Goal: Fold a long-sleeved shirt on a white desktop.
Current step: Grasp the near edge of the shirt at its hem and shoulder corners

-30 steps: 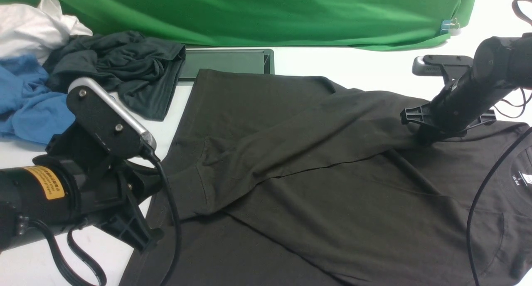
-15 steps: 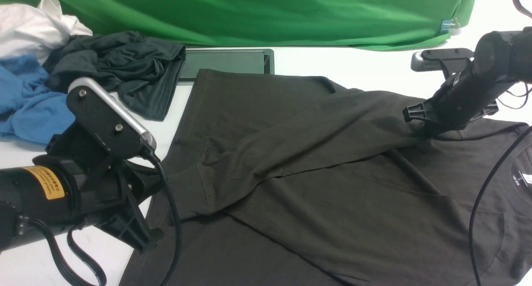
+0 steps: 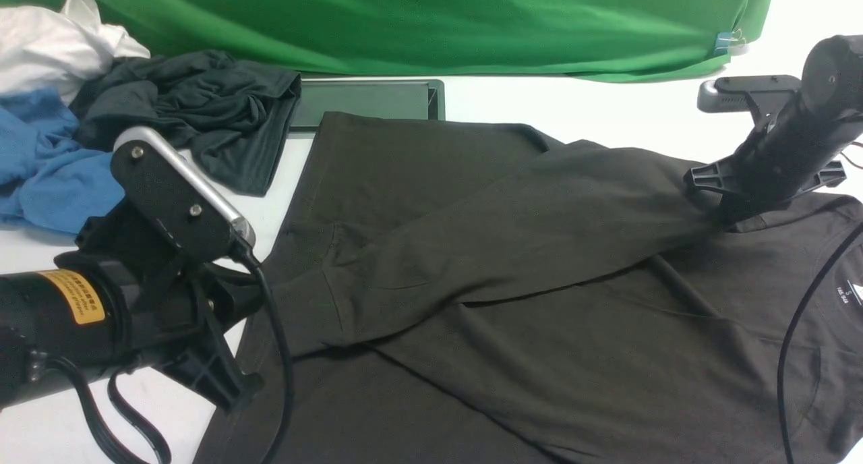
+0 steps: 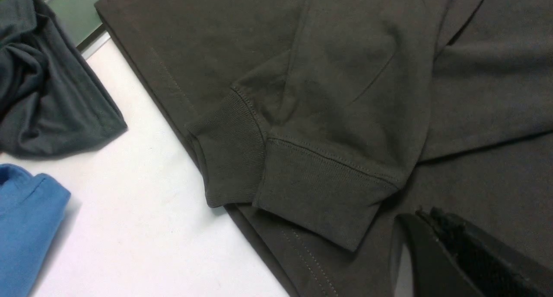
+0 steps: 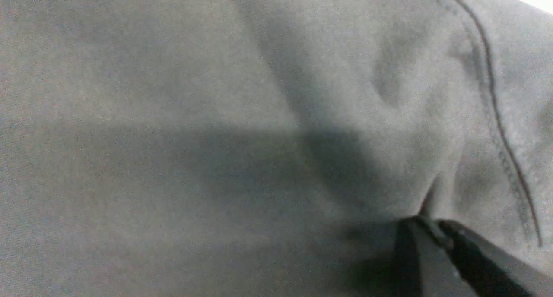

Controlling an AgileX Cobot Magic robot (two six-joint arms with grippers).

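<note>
Your shirt [image 3: 512,248] lies spread on the desktop [image 3: 607,106], sleeves folded over its body. The right gripper [image 5: 425,228] is clenched on cloth at the shoulder. The left gripper [image 4: 427,215] is clenched empty near the cuffs [image 4: 276,176]. A black garment [image 3: 202,106] lies just beside the hem.

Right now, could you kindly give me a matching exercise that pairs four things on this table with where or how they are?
Things:
1. blue garment
2. right gripper
3. sleeve cuffs
4. grey-framed panel

Places or states:
A. pinching the long-sleeved shirt near its shoulder seam
B. lying side by side on the shirt's body
C. crumpled on the robot's left side of the white desktop
D. just in front of the green backdrop, meeting the shirt's far edge

Pairs: 1-C, 2-A, 3-B, 4-D.
</note>
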